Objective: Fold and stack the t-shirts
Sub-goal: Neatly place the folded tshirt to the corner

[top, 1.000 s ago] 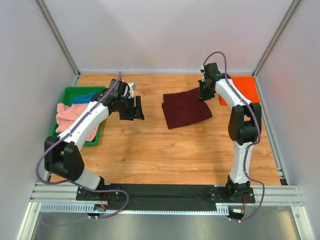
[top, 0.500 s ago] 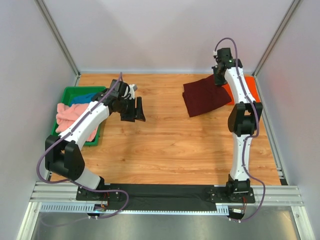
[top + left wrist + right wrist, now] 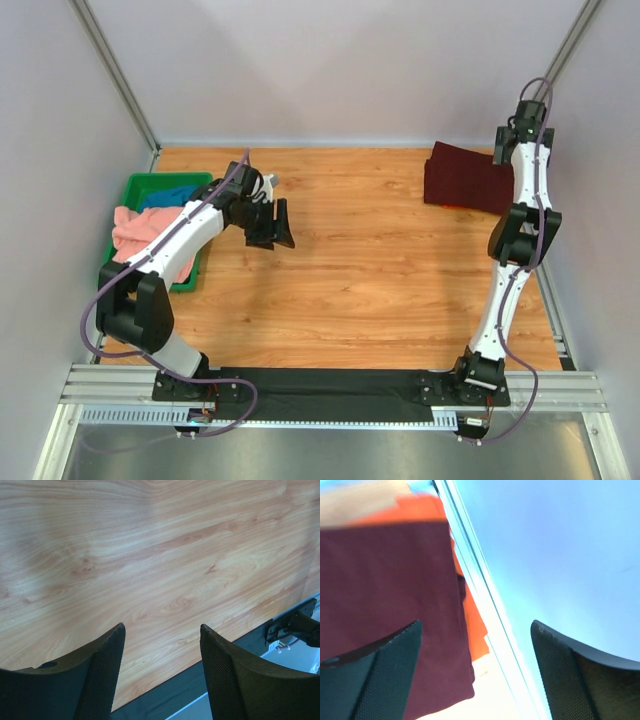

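Observation:
A folded dark maroon t-shirt [image 3: 465, 178] lies at the far right corner of the table on top of the orange t-shirt [image 3: 420, 509], which shows only along its edges. My right gripper [image 3: 522, 125] hangs open above that stack's right edge, by the wall, with nothing between its fingers [image 3: 476, 624]. The salmon-pink t-shirt [image 3: 140, 238] and the blue t-shirt [image 3: 172, 193] lie bunched in the green tray [image 3: 135, 183] at the left. My left gripper [image 3: 272, 222] hovers open and empty over bare wood [image 3: 162, 626], just right of the tray.
White walls with metal rails close in the table on three sides; the right rail [image 3: 485, 615] runs right beside the stack. A black strip [image 3: 330, 380] edges the near side at the arm bases.
My right gripper carried the maroon t-shirt from the table's middle to the far right, onto the orange one, then opened and let go. The left arm barely moved.

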Controlling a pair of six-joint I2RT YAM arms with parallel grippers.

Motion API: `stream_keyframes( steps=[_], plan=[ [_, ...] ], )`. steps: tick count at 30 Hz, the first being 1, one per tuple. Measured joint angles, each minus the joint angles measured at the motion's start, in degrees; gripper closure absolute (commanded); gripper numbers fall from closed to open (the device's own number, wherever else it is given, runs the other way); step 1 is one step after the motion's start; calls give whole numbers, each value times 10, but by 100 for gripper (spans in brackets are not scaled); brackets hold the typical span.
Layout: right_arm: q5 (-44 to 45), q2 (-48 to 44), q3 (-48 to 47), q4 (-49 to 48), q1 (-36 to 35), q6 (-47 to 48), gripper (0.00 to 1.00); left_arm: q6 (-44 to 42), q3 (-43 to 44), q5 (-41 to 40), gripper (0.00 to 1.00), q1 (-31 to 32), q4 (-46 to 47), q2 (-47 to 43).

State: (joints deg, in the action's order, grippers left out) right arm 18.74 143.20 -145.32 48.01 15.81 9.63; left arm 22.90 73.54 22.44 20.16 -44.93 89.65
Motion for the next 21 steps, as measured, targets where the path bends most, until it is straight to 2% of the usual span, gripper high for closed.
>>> stream_keyframes(
  steps=[5,6,12,17,21],
  plan=[
    [8,-44,173,-59,-14,-10,2,3,0,10,31,0,8,2],
    [9,-50,188,-59,-22,-13,0,3,0,11,31,0,11,2],
    [12,-117,203,-27,-62,-59,0,3,-1,26,31,0,35,0],
    [26,-282,280,17,-113,-130,0,2,3,45,31,0,47,-30],
    [64,-402,341,50,-223,-170,0,9,27,43,30,0,63,-103]
  ],
)
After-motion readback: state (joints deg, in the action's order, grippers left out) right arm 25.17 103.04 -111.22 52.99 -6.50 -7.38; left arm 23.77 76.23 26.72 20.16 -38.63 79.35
